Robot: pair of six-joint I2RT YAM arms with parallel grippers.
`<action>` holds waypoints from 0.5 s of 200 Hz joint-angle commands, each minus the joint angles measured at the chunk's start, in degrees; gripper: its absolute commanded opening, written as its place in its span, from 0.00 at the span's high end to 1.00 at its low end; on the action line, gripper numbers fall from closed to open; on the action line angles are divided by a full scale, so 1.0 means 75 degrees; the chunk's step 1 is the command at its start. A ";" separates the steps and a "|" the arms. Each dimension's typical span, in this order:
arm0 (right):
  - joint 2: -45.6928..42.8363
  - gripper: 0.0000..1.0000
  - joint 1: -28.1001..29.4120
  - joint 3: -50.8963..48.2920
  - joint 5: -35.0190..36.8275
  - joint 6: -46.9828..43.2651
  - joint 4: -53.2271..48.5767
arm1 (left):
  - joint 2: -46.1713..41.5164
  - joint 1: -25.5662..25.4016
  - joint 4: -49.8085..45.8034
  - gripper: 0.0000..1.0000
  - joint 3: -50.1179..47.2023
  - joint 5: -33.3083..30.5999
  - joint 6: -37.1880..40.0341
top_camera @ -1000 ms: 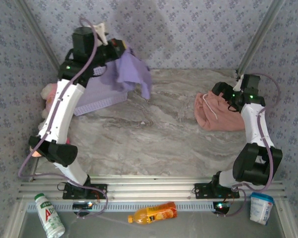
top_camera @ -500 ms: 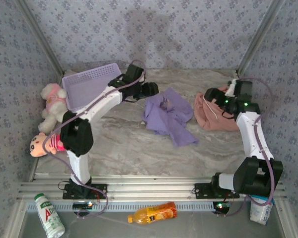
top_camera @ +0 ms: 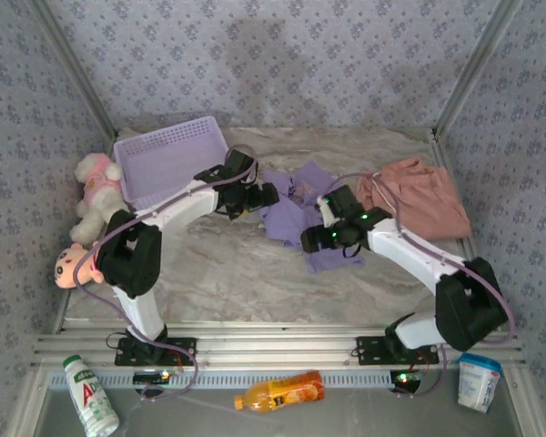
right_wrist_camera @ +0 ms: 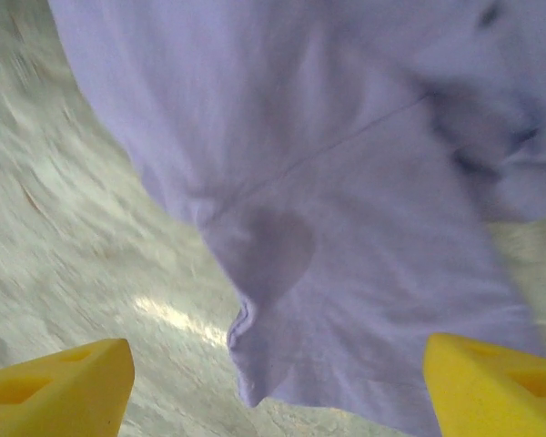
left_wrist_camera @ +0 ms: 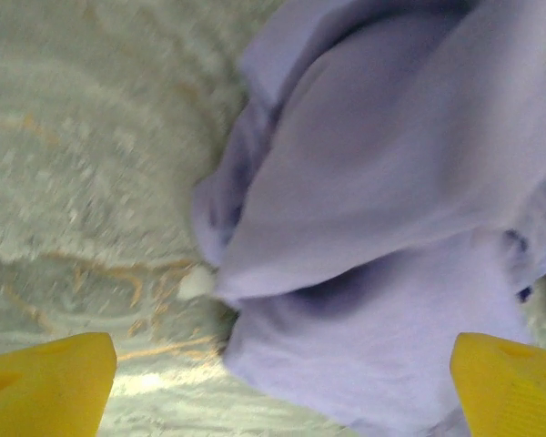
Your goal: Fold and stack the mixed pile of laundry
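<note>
Lavender T-shirt (top_camera: 288, 218) lies crumpled under the right pincer (top_camera: 309, 243).

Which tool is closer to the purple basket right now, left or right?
Left. The left tool is at the T-shirt's left edge, just right of the basket; the right tool is farther, over the shirt's near edge.

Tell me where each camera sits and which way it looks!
Top external: high behind the arms, looking down at the table; both arms, left pincer and right pincer show.
Left wrist: on the left arm, looking down at the purple T-shirt; its yellow fingertips show.
Right wrist: on the right arm, looking down at the same shirt; its yellow fingertips show.
Shared: all three see the purple T-shirt and table.
</note>
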 commanded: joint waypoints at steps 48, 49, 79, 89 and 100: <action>0.1722 0.62 0.0583 0.0064 0.1251 0.0196 -0.0099 | -0.0882 -0.0315 0.1095 0.20 -0.1657 0.0029 0.0134; 0.1708 0.64 0.0563 0.0070 0.1255 0.0211 -0.0112 | -0.0882 -0.0331 0.1104 0.21 -0.1665 0.0046 0.0140; 0.0672 1.00 -0.0075 -0.0109 0.0803 0.0380 -0.0150 | -0.0487 -0.0641 0.1583 0.23 -0.1588 0.0325 0.0382; 0.0306 1.00 -0.0439 -0.0134 0.0397 0.0418 -0.0186 | -0.0312 -0.0778 0.1616 0.23 -0.1425 0.0395 0.0640; -0.0070 1.00 -0.0857 -0.0073 -0.0098 0.0596 -0.0258 | -0.0103 -0.0978 0.1518 0.22 -0.1120 0.0412 0.1090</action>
